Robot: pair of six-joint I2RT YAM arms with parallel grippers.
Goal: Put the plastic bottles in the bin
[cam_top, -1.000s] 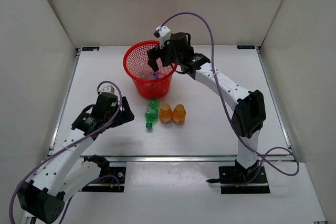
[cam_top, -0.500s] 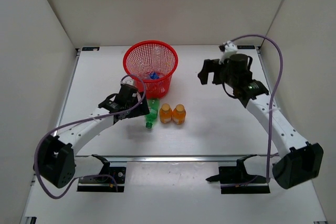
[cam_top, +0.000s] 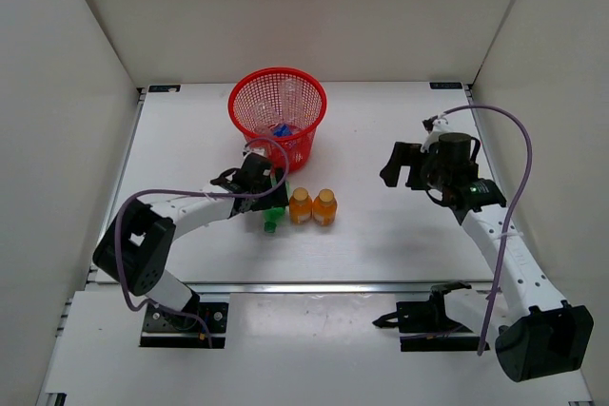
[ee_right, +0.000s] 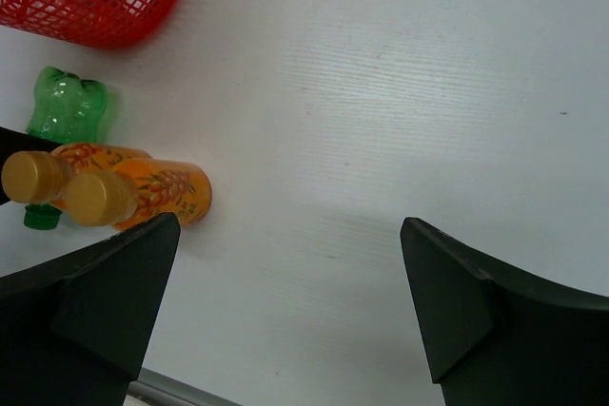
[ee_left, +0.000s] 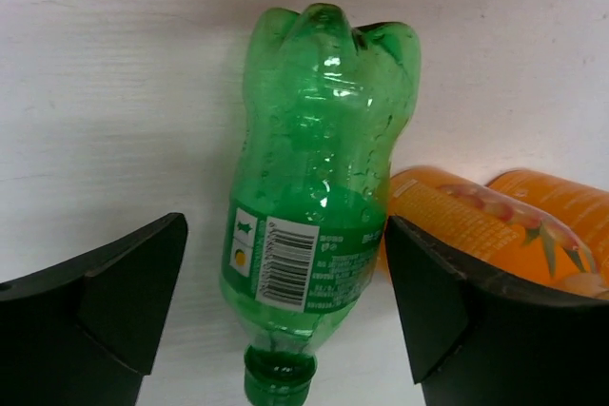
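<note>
Green bottle [ee_left: 314,187] lies cap toward the arms between parted left fingers [ee_left: 105,301]; right fingers [ee_right: 476,311] parted.

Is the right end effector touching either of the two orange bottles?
Apart. The top view shows the right end effector well right of the orange bottles, with table between them.

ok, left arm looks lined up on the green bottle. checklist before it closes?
1. Left gripper open: ok.
2. Green bottle lying flat between its jaws: ok.
3. Jaw clear of the neighbouring orange bottle: cannot tell, they overlap in the wrist view.
4. Right gripper open, empty, off to the side: ok.
5. Bin upright, mouth unobstructed: ok.
</note>
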